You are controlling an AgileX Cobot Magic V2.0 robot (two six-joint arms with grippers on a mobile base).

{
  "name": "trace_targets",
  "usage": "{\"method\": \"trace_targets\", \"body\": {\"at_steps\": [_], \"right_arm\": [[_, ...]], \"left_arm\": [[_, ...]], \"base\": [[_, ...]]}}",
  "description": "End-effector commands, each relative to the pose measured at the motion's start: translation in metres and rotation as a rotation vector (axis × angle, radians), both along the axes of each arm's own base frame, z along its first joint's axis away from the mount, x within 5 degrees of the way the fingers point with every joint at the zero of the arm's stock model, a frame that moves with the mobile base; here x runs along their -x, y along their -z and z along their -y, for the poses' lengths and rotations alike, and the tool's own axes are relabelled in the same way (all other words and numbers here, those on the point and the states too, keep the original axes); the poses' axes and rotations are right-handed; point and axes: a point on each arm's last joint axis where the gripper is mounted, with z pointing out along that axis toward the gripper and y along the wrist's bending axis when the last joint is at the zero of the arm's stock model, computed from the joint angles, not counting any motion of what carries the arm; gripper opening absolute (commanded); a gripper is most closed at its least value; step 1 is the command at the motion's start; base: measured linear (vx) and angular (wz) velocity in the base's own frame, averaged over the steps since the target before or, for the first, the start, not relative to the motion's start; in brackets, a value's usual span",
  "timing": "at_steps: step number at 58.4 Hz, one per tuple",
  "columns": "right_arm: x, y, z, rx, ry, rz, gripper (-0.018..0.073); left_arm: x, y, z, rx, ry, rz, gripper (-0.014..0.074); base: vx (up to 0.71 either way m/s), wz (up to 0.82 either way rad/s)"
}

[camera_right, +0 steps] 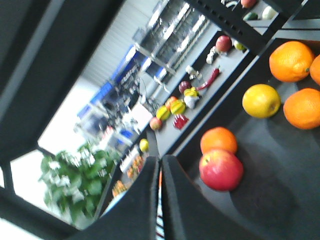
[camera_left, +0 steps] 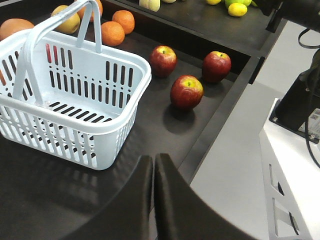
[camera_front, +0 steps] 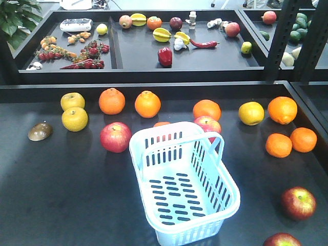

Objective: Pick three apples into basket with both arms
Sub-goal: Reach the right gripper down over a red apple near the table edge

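On the near table (camera_front: pixel 61 195), the front view shows four red apples (camera_front: pixel 116 137) (camera_front: pixel 207 124) (camera_front: pixel 298 203) (camera_front: pixel 281 240), six oranges (camera_front: pixel 111 101) (camera_front: pixel 147 104) (camera_front: pixel 206 109) (camera_front: pixel 282 109) (camera_front: pixel 279 145) (camera_front: pixel 303 139) plus a seventh edge behind the one basket (camera_front: pixel 154 148), three yellow round fruits (camera_front: pixel 72 100) (camera_front: pixel 75 119) (camera_front: pixel 251 113), and one brown lump (camera_front: pixel 40 131).

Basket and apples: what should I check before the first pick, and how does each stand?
1. Pale blue-white slotted plastic basket upright, empty: ok.
2. Nearest dark red round apple free on all sides: ok.
3. Left gripper fingers open: not ok, shut.
4. Right gripper fingers open: not ok, shut.
5. Red apple in right wrist view clear of round orange citrus fruit: cannot tell.
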Motion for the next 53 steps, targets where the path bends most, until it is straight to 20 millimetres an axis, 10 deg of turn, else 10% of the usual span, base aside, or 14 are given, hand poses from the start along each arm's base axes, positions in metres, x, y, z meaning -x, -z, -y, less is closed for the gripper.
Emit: {"method": "trace_targets", "body": {"at_steps": [1,21,44,53], "right_arm": [[0.007,-0.046,-0.001,0.175,-0.009,0.11,-0.0005],[-0.04,-0.134,0.002,0.779,-0.192,-0.487,0.0027],[-0.111,-0.118,0.008,0.846,-0.245,-0.719,0.0046],[-0.142,-0.112,0.004,0.801,-0.372,-0.881,0.0225]], "left_arm": [[-0.004,-0.012,0.001,0.061,-0.037,0.033,-0.0007],[-0.009,-0.008,-0.001,0.071,-0.08,0.056,-0.0007],[-0.013,0.004,-0.002,0.08,-0.121,0.051,-0.0007],[-0.012,0.004,-0.002,0.08,-0.121,0.051,-0.0006]], "base": [[0.0,0.0],[0.0,0.0],[0.0,0.0],[0.0,0.0]]}}
